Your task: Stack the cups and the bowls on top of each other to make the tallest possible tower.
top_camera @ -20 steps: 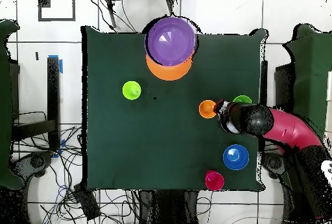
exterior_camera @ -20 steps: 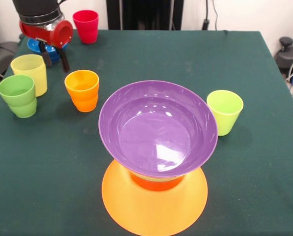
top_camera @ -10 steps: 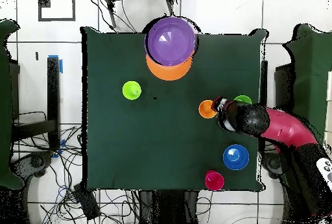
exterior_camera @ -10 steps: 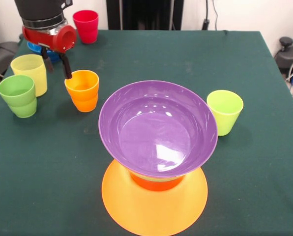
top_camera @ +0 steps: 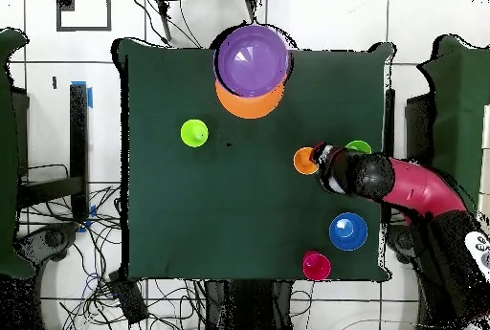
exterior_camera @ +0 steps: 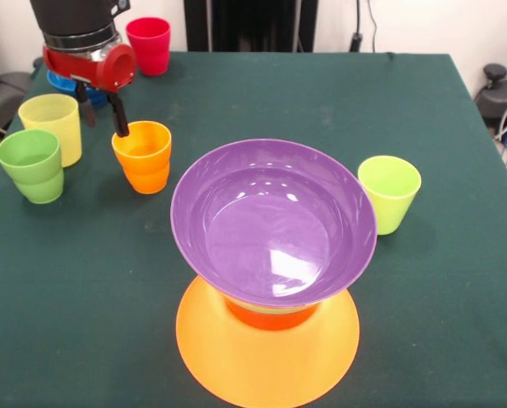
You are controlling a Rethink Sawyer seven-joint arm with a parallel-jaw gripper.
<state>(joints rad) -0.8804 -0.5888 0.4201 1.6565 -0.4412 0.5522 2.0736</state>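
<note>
The gripper (exterior_camera: 100, 112) hung spread just behind the orange cup (exterior_camera: 142, 155), one finger at its far rim, apparently lining up to grip the wall. The tower (exterior_camera: 270, 280) stood near centre: purple bowl (exterior_camera: 273, 223) on a red-orange bowl (exterior_camera: 269, 316) over the wide orange base, left clear for stacking.

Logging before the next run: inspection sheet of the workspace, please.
Surface: green tablecloth, flat.
Tower: purple bowl on top, wide orange bowl as base, upside down.
Loose cups: orange cup, pale yellow cup, green cup, lime cup, red cup.
Blue bowl: apart, near the table edge.
Clutter: nothing seen.
Gripper: open, one finger at the orange cup's rim.
Cables: tangle on the floor.
Surroundings: tiled floor.
</note>
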